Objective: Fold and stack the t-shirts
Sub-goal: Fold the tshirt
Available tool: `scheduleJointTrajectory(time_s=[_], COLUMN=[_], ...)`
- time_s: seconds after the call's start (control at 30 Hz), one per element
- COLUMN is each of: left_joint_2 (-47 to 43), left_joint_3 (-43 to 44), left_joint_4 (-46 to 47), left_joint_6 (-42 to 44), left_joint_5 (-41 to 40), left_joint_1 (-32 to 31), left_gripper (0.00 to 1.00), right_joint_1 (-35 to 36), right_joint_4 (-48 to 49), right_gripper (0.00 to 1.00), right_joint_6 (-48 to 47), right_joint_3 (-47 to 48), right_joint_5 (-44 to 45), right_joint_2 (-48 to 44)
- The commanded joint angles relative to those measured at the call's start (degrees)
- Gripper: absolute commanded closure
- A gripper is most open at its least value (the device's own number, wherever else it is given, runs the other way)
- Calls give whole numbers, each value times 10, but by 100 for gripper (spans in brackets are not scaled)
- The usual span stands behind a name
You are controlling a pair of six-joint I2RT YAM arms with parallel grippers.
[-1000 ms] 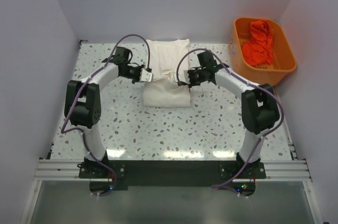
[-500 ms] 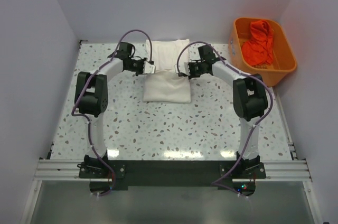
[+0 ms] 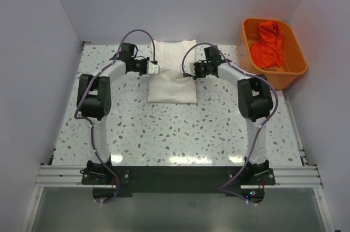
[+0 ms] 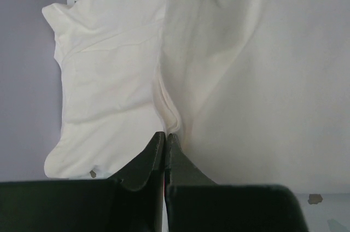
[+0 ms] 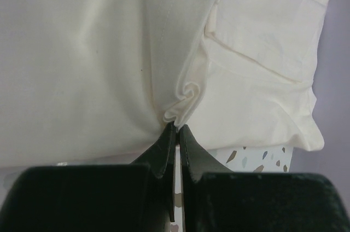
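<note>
Near folded tee [image 3: 172,91] — long axis front-back

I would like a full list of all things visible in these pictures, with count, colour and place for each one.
t-shirt: one as far as visible, cream-white, partly folded, middle back of table
tub: one, orange, back right corner
cloth: one bundle, orange-red, inside the tub
table: one, white with dark speckles
left arm: one, white and black, base near left
right arm: one, white and black, base near right
left tool: black, shut on t-shirt
right tool: black, shut on t-shirt
</note>
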Motion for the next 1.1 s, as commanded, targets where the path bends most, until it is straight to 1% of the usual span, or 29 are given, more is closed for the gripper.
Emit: scheduleJointTrajectory(time_s=[0.0, 0.03, 0.1, 0.13, 0.17, 0.2, 0.23, 0.27, 0.3, 0.33, 0.4, 0.43, 0.47, 0.5, 0.53, 0.57, 0.6, 0.67, 0.7, 0.73, 0.8, 0.83, 0.93, 1.07], left_joint_2=[19, 22, 29, 32, 33, 31, 25, 5, -6, -18, -65, -82, -116, -132, -147, -170, -179, -195, -200, -209, -219, -224, -219, -210], left_joint_3=[13, 13, 13, 13, 15, 14, 9, 2, -6, -11, -30, -61, -77, -92, -120, -134, -156, -174, -196, -208, -245, -256, -281, -300], left_joint_4=[39, 43, 63, 74, 93, 102, 120, 176, 184, 184, 169, 161, 134, 114, 89, 40, 16, -42, -56, -65, -66, -66, -64, -35], left_joint_6=[-7, -7, -21, -32, -50, -57, -75, -149, -176, -188, -197, -197, -186, -174, -159, -130, -119, -94, -85, -77, -69, -60, -53, -66], left_joint_5=[-9, -13, -31, -36, -44, -61, -72, -83, -93, -89, -76, -69, -62, -44, -35, -22, -3, -2, 4, 6, 0, -4, -19, -36], left_joint_1=[7, 7, 7, 7, 7, 8, 9, 15, 19, 25, 40, 44, 48, 48, 48, 46, 43, 27, 21, 16, -2, -7, -24, -36], left_gripper=[100, 98, 91, 79, 70, 64, 56, 53, 46, 44, 41, 41, 41, 41, 41, 41, 41, 42, 42, 43, 43, 43, 45, 46], right_joint_1=[-3, -3, -3, -2, -2, -3, -4, -6, -10, -22, -33, -39, -40, -40, -37, -34, -28, -4, 4, 23, 40, 56, 73, 84], right_joint_4=[38, 38, 35, 44, 48, 52, 67, 69, 71, 56, 20, -23, -45, -67, -97, -122, -146, -196, -202, -206, -202, -194, -167, -129], right_gripper=[100, 100, 99, 79, 68, 57, 42, 37, 34, 31, 27, 27, 28, 28, 30, 33, 36, 42, 45, 51, 54, 57, 63, 63], right_joint_6=[1, 1, -1, 8, 11, 16, 32, 39, 65, 75, 86, 89, 85, 77, 74, 72, 66, 61, 60, 63, 67, 74, 97, 92], right_joint_3=[35, 36, 42, 42, 43, 43, 40, 39, 40, 43, 39, 32, 23, 2, -9, -16, -26, -38, -58, -70, -103, -111, -133, -161], right_joint_5=[12, 18, 37, 48, 55, 57, 74, 80, 82, 82, 67, 59, 49, 27, 16, 3, -8, -14, -13, -12, -5, 7, 25, 54], right_joint_2=[21, 25, 32, 33, 33, 29, 25, 17, -1, -12, -38, -71, -86, -105, -132, -142, -149, -164, -169, -174, -182, -182, -170, -152])
